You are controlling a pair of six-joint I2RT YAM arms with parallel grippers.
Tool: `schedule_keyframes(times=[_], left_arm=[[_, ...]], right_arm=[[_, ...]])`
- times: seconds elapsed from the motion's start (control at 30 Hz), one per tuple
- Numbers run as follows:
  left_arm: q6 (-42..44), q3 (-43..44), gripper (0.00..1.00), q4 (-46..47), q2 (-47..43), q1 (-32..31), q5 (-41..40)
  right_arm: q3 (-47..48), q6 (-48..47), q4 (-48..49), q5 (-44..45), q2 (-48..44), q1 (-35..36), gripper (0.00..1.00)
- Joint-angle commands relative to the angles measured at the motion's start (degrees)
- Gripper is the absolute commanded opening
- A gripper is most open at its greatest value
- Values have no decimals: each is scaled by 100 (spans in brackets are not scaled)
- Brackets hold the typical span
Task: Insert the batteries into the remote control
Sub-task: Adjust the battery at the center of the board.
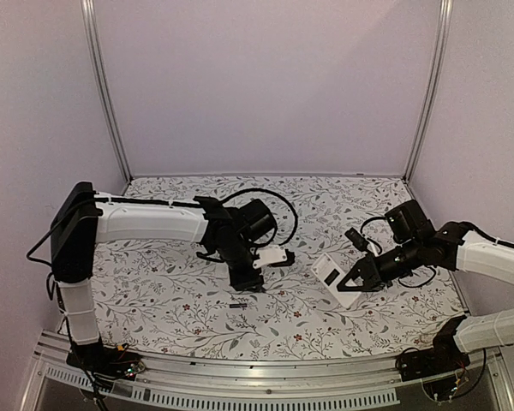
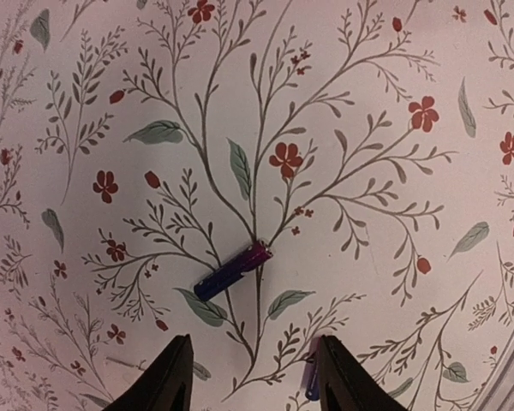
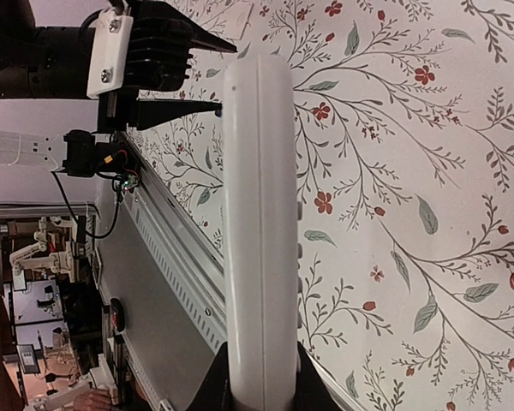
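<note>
Two dark purple batteries lie on the floral cloth. One battery (image 2: 233, 270) lies slantwise just ahead of my left gripper (image 2: 253, 377), which is open and empty above the cloth. The other battery (image 2: 312, 382) is half hidden beside my right finger (image 2: 338, 372). In the top view one battery (image 1: 238, 304) lies just in front of my left gripper (image 1: 248, 282). My right gripper (image 1: 357, 278) is shut on the white remote control (image 1: 336, 278), its back with the dark recess facing up. In the right wrist view my gripper (image 3: 259, 390) holds the remote (image 3: 259, 197) edge-on.
The floral cloth (image 1: 171, 300) covers the table. A metal rail (image 1: 240, 381) runs along the near edge. Plain walls (image 1: 265, 77) and two upright posts close the back and sides. The left gripper also shows in the right wrist view (image 3: 154, 51).
</note>
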Motion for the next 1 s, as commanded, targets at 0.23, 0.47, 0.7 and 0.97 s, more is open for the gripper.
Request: schedule_keyframes(times=[0.23,0.47,0.7,0.97], left_arm=[[-2124,541,57,262,257,344,-166],[-6067,53,62,396,-414,-10,-1233],[-8378,318,56,-212,-112,-246,-1636],[-9337,975,56,-952,664,-299,-1842]], right_arm=[[-99,-175,-210,-59,-254,-132,0],[-115,-177,-244,22,-269,-196,0],[-81,-188,-273,24,-336,-218,0],[-64,-281,-341,26,-359,-222,0]])
